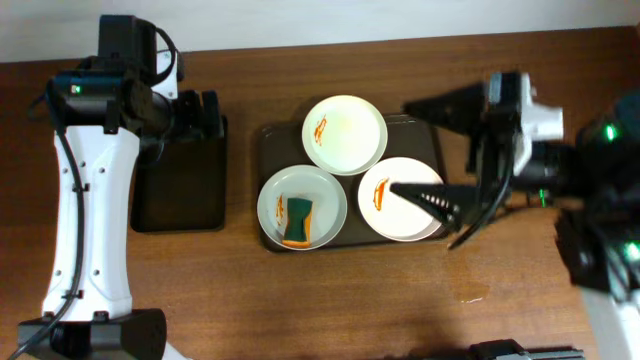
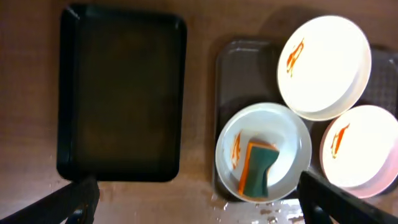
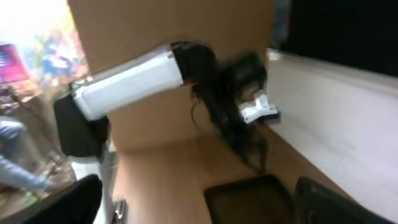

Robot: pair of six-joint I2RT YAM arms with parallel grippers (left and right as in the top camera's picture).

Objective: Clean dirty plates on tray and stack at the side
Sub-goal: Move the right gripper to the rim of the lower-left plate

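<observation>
From overhead, all three plates (image 1: 344, 134) lie on the tray (image 1: 272, 140) in the middle of the counter (image 1: 330, 300). Each bears an orange smear, and a sponge (image 1: 298, 219) sits in the plate at the tray's left end. I judge nothing wiped or stacked yet. My right tool (image 1: 400, 146) hangs spread above the tray's right end, and my left tool (image 1: 208, 115) is spread over the black tray (image 1: 180, 190). The left wrist view shows the smears plainly between wide fingers (image 2: 78, 199). The right wrist view is blurred, its fingers (image 3: 68, 202) apart, with no plates in sight.

A small black rounded-rectangle tray (image 1: 180, 190) lies on the brown wooden desk (image 1: 400, 300). Well to its right rests a green-and-orange rectangular sponge (image 1: 298, 220). Wet droplets (image 2: 249, 210) glisten on the desk nearby.
</observation>
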